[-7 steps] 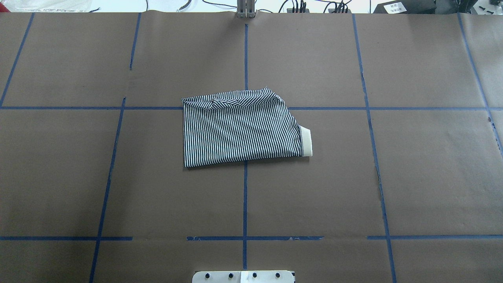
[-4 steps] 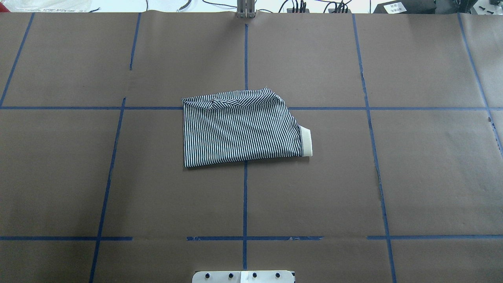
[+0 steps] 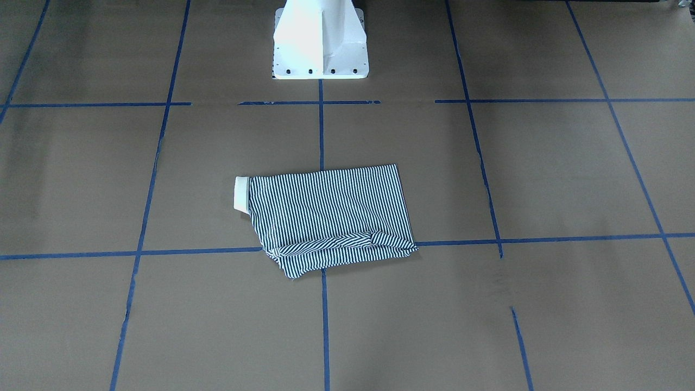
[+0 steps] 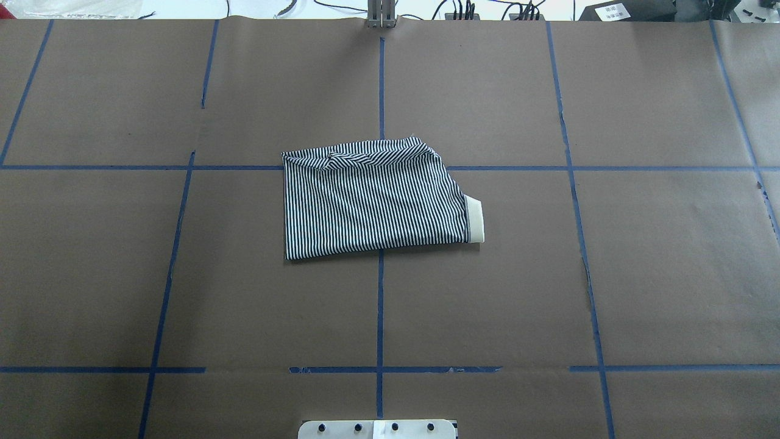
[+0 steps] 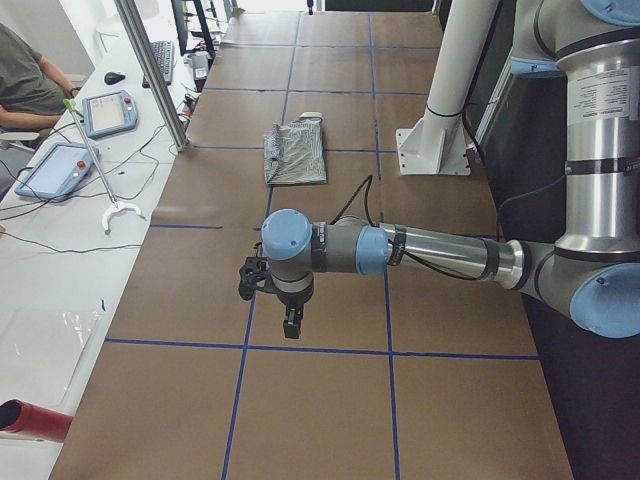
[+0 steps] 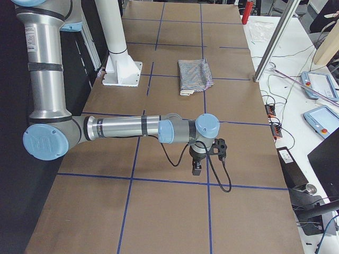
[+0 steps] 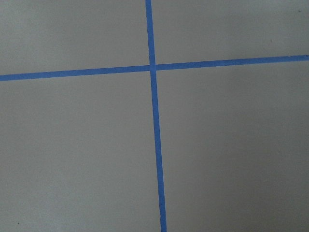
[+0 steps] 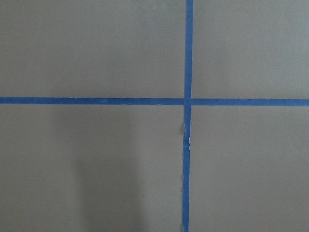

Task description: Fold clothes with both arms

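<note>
Striped polo shirt (image 4: 372, 201) lies folded

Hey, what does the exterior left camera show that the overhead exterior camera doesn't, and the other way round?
Only exterior left: the left arm stretched out over the table, with the left gripper pointing down, well away from the polo shirt; I cannot tell whether it is open or shut. It also shows a seated operator and two teach pendants.
Only overhead: the shirt's outline squarely from above, with a tucked fold along its far edge.
Both: the folded shirt on brown paper, the blue tape grid and the white pedestal base.
</note>
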